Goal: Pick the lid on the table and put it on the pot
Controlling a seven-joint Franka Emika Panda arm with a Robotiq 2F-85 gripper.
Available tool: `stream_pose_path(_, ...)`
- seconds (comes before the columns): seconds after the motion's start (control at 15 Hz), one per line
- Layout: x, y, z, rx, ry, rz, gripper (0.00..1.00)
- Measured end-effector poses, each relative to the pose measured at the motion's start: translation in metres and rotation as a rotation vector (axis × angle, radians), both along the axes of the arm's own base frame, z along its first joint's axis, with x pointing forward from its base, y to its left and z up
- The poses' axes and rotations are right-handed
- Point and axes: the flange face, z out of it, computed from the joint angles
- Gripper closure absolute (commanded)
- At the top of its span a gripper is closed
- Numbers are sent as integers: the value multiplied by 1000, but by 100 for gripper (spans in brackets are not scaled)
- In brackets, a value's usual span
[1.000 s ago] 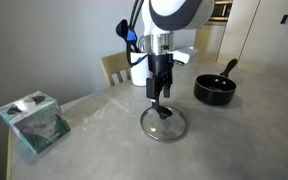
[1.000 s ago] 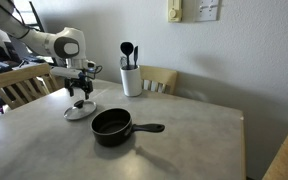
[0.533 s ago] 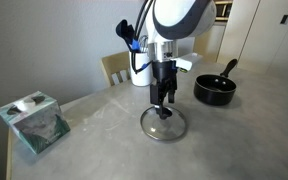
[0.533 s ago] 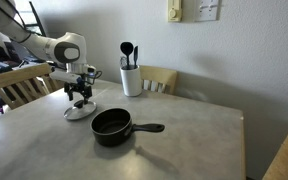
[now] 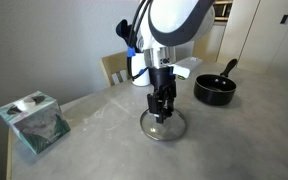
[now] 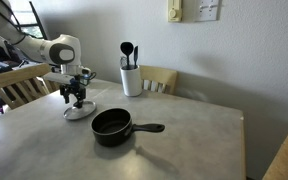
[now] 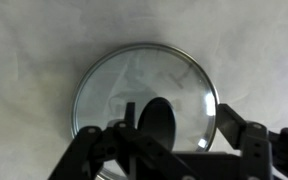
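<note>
The clear glass lid [image 5: 176,128] with a black knob lies flat on the grey-beige table [image 5: 104,150]; it also shows in the other exterior view [image 6: 81,112] and fills the wrist view [image 7: 134,80]. My gripper [image 5: 162,112] [image 6: 77,101] is right above the lid, pointing down, its open fingers [image 7: 174,125] on either side of the knob. It holds nothing. The black pot [image 5: 214,90] [image 6: 112,125] with its long handle stands apart from the lid on the table [image 6: 184,150], uncovered.
A tissue box [image 5: 32,122] sits near the table's edge. A white utensil holder [image 6: 131,75] with black utensils stands at the wall side. Wooden chairs [image 6: 160,78] [image 6: 19,85] stand beside the table.
My gripper has come down closer to the lid, its fingers now around the knob's height. The lid and the pot have not moved.
</note>
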Motion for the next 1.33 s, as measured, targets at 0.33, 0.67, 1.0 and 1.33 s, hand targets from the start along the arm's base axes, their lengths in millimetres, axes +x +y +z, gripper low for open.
stream_pose_path(0.33, 1, -7, -5, -40, -5, 5, 0)
stream_pose_path(0.67, -2, -2, -14, -63, -7, 15, 2)
stream_pose_path(1.0, -2, 7, -13, -80, -30, 33, 0)
stream_pose_path(1.33, 3, 4, -12, -88, -61, 35, 0)
